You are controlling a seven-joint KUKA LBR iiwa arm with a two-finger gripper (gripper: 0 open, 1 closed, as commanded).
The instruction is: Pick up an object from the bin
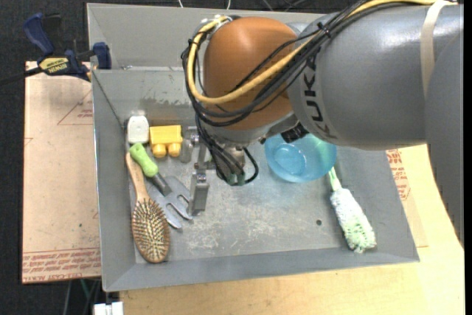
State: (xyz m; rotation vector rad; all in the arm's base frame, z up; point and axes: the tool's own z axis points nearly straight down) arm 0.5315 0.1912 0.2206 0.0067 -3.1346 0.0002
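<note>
One thing lies closest to the claw (199,197): a green-handled metal tool (156,179), whose steel end sits just beside the claw's tip, on the side toward the view's left. Whether the claw stands wide or narrow I cannot tell, since the orange cover and cables above hide much of it, and nothing can be seen held in it.

The tool's long axis runs on a slant. Its green handle points away from the claw, up and to the left toward the yellow toy brick (165,135) and the white piece (138,128). Its steel end points down and to the right, toward the near wall of the bin (258,262).

A wooden hairbrush (150,229) lies beyond the tool, farther from the claw, bristles up and nearly parallel to it. On the claw's other side sit a blue bowl (299,161), close by, and a white and green bottle brush (351,217), well apart.

To do this step well, I judge the claw should turn to close across the slanted axis, not along it. It should take the green handle or the shaft near it, because the thin steel end lies flat on the floor and would likely slip. The descent should stay on the claw's side of the hairbrush, so the brush is not pinched in with the tool.
</note>
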